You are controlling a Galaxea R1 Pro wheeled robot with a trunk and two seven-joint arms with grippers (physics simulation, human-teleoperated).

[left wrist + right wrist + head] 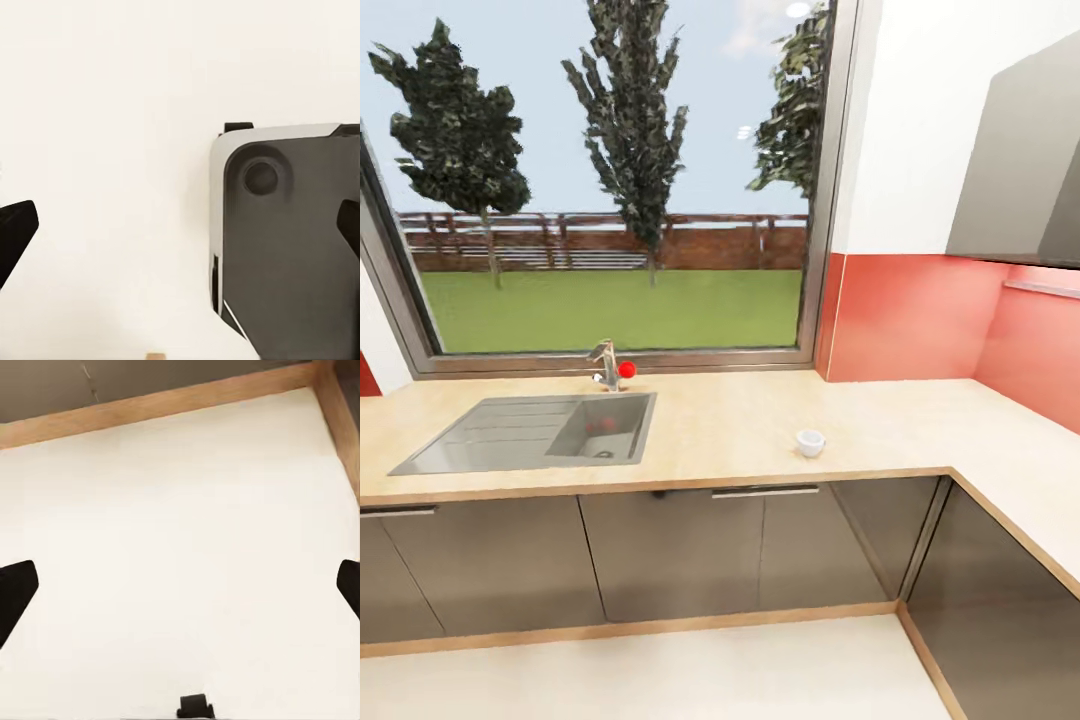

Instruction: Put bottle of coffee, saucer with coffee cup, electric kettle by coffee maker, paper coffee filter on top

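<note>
Head view: an L-shaped light wood countertop [740, 425] runs under a wide window [610, 200] and turns toward the near right. One small white coffee cup [810, 442] stands upright on it, close to the near edge and right of centre, apart from everything else. One steel sink [530, 432] is set into the counter to the left, with one faucet [606, 364] behind it carrying a red knob. A grey wall cabinet [1020, 170] hangs at upper right above the red backsplash [920, 315]. Dark base cabinets [690, 550] close the front below the counter.

Count of task items present on the counter: coffee cup, one.

Left gripper [180, 232]: both fingertips stand at the far edges of the left wrist view, jaws spread wide, nothing between them. It hangs over pale floor [97, 150] beside a grey and white part of the robot's own body [292, 247].

Right gripper [180, 592]: fingertips likewise far apart, nothing held. It faces pale floor, with a wooden skirting strip [157, 406] at the cabinet foot.

Governing relation: the cup lies ahead of and above both grippers, on the counter, to the right of the robot's centre line; judged from that, the right arm is the nearer one. The cup is round and upright, so its axis is vertical. Both arms appear lowered, so either must be raised to counter height first
</note>
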